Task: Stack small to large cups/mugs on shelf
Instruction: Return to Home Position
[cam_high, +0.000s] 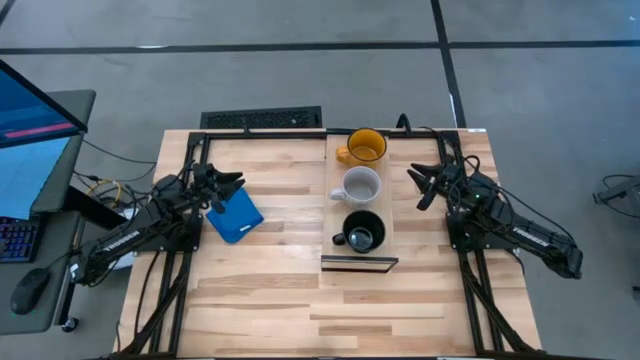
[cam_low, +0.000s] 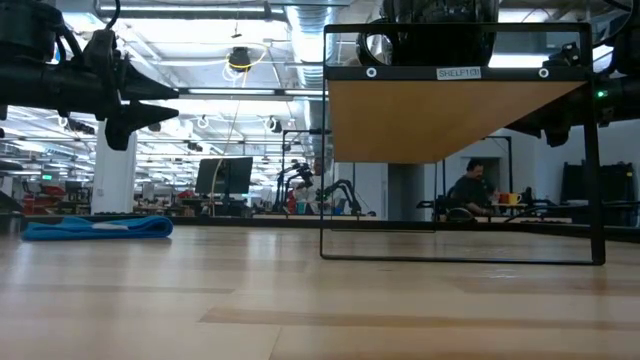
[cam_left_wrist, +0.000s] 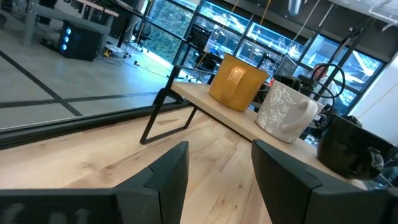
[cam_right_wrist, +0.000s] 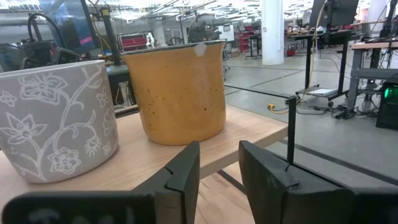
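Note:
Three mugs stand in a row on the shelf (cam_high: 387, 215), each resting on its base. The yellow-orange mug (cam_high: 365, 146) is nearest the far edge, the light grey mug (cam_high: 360, 186) sits in the middle, and the black mug (cam_high: 362, 232) is nearest the near end. My left gripper (cam_high: 228, 192) hovers open over the table left of the shelf, above the blue square. My right gripper (cam_high: 424, 186) hovers open just right of the shelf, level with the grey mug. The right wrist view shows the yellow-orange mug (cam_right_wrist: 177, 93) and grey mug (cam_right_wrist: 56, 118) close ahead.
A flat blue square object (cam_high: 235, 215) lies on the table under my left gripper. The shelf's dark frame legs (cam_low: 325, 150) stand on the planked table (cam_high: 270, 300). A monitor, keyboard and mouse sit off the table's left side. A person sits far back in the room (cam_low: 468, 190).

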